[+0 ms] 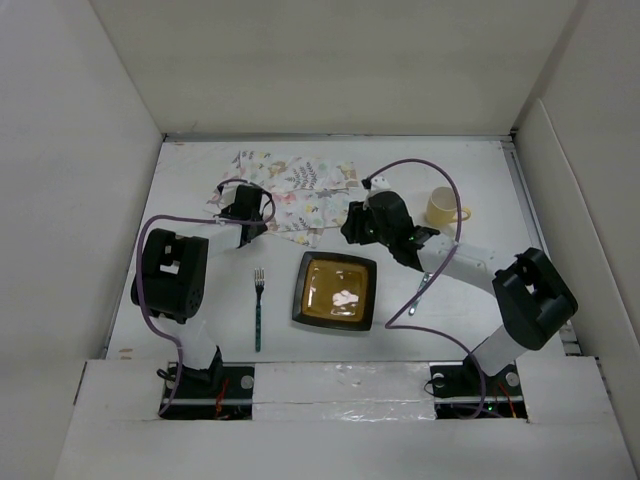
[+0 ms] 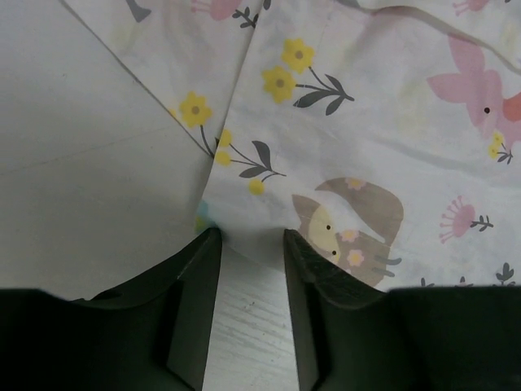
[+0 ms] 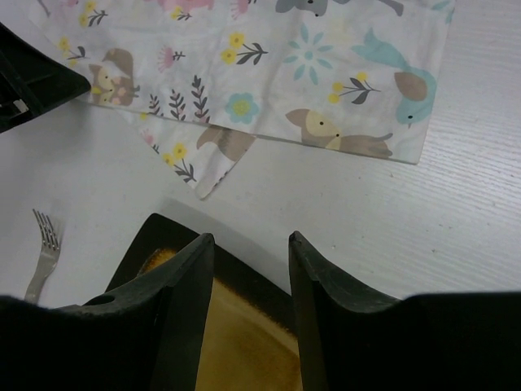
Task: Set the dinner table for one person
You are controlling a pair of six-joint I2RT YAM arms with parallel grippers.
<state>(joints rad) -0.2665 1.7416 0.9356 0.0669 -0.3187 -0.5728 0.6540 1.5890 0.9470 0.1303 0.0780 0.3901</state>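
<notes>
Both spread: left gripper (image 2: 251, 236), nearer than right gripper (image 3: 251, 238), straddles the near-left corner of the crumpled white animal-print cloth placemat (image 1: 300, 190), long axis left-right across the far middle of the plain white matte surface (image 3: 456, 212).

site: lab test rig | cues: white panel walls (image 1: 340, 70) enclosing dinner table (image 1: 190, 170); bolted arm bases (image 1: 205, 385)
</notes>
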